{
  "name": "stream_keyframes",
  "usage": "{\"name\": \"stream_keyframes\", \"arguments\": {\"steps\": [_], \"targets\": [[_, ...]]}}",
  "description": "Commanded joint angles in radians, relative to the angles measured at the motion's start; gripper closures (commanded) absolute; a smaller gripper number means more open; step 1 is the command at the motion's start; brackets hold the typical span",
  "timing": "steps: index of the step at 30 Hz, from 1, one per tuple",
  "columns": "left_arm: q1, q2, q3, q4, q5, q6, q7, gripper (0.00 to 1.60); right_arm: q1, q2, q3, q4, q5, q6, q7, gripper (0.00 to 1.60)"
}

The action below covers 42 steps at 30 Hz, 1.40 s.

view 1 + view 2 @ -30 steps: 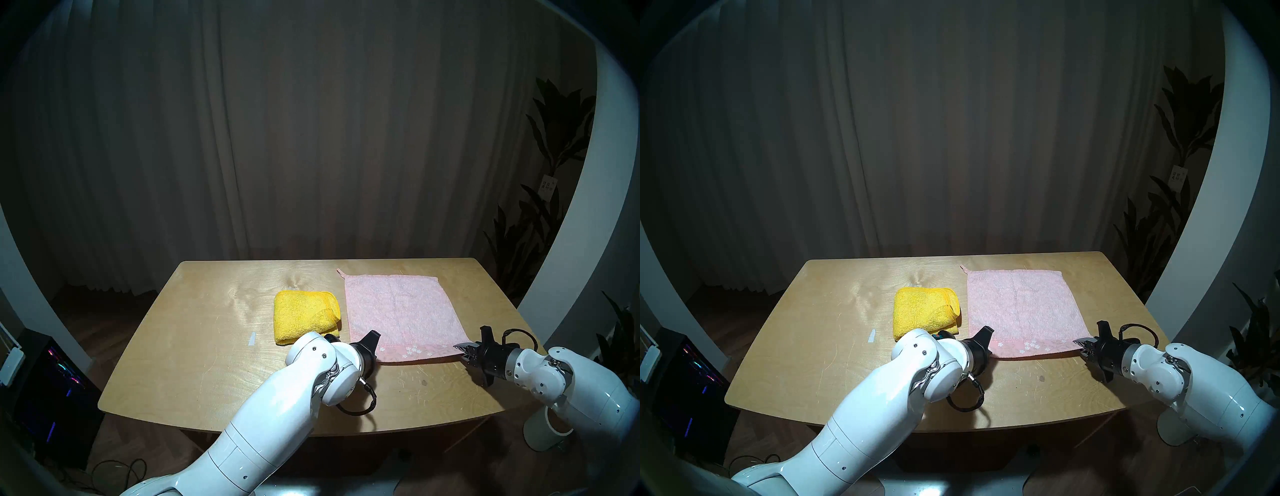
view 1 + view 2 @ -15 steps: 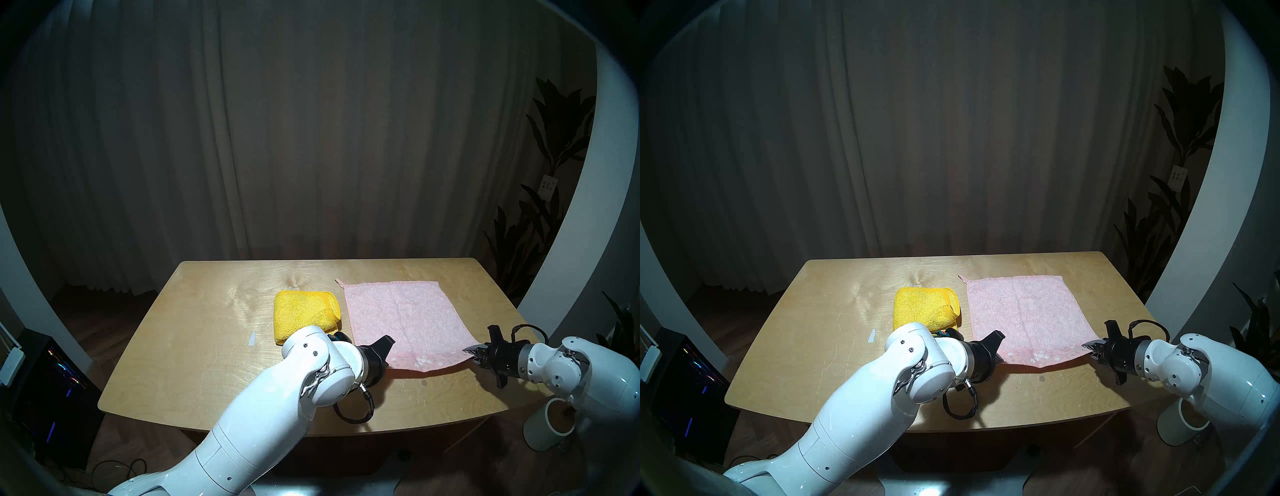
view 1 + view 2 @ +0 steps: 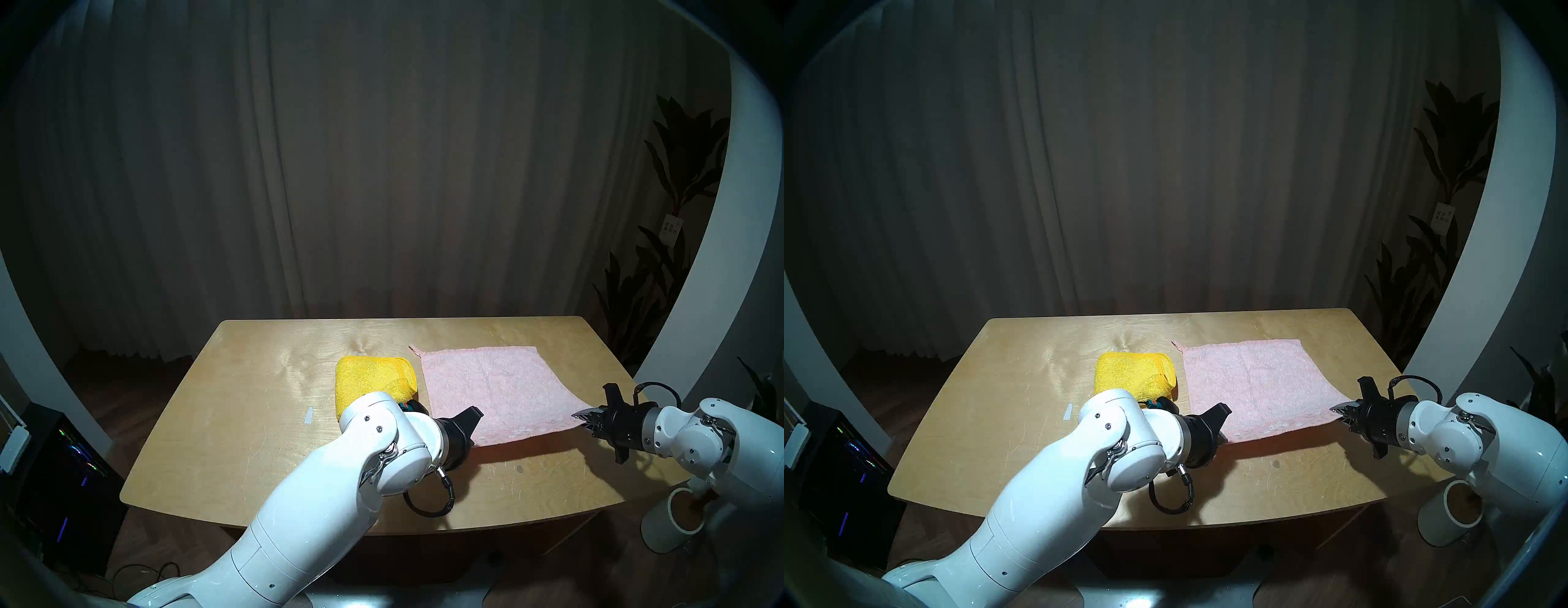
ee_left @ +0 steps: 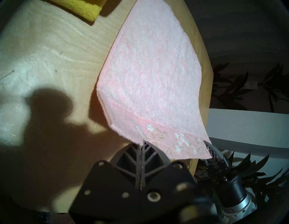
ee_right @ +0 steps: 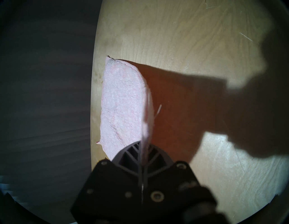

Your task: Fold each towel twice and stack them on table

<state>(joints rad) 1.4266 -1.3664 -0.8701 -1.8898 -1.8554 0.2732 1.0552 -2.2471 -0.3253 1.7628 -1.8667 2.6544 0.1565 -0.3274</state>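
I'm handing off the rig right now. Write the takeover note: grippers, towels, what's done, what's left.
Left gripper: shut on pink towel, near left corner.
Right gripper: shut on pink towel, near right corner.
Pink towel: near edge lifted, far edge on the table.
Yellow towel: folded, lying left of the pink one.
Left: both pink folds, then stacking.

The folded towel lies on the table, just left of the spread towel.
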Motion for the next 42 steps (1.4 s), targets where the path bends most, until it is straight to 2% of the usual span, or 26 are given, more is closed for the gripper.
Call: {"name": "stream_keyframes", "arguments": {"steps": [1, 4, 13, 17, 25, 32, 41, 42], "targets": [[0.002, 0.002, -0.024, -0.046, -0.05, 0.015, 0.0, 1.6, -0.073, 0.001, 0.058, -0.03, -0.002, 0.004, -0.05, 1.6], [-0.005, 0.018, -0.026, -0.069, -0.057, 0.032, 0.006, 1.6, -0.077, -0.012, 0.076, -0.039, 0.035, 0.006, -0.081, 1.6], [0.006, 0.032, -0.049, -0.115, -0.081, 0.028, 0.017, 1.6, -0.077, -0.015, 0.109, -0.059, 0.028, 0.012, -0.105, 1.6], [0.005, 0.029, -0.065, -0.112, -0.082, 0.011, 0.013, 1.6, -0.081, -0.038, 0.136, -0.074, 0.035, 0.007, -0.108, 1.6], [-0.067, -0.012, -0.106, -0.02, -0.041, -0.029, -0.022, 1.6, -0.009, -0.025, 0.09, -0.082, 0.053, -0.034, -0.087, 1.6], [-0.096, -0.053, -0.111, 0.037, -0.034, -0.059, -0.024, 1.6, 0.091, 0.003, 0.005, -0.066, 0.081, -0.095, -0.058, 1.6], [-0.162, -0.096, -0.101, 0.035, -0.022, -0.054, -0.027, 1.6, 0.196, -0.018, -0.069, -0.038, 0.12, -0.162, -0.044, 1.6], [-0.171, -0.101, -0.099, 0.04, -0.018, -0.054, -0.026, 1.6, 0.189, -0.019, -0.061, -0.039, 0.13, -0.167, -0.039, 1.6]]}}
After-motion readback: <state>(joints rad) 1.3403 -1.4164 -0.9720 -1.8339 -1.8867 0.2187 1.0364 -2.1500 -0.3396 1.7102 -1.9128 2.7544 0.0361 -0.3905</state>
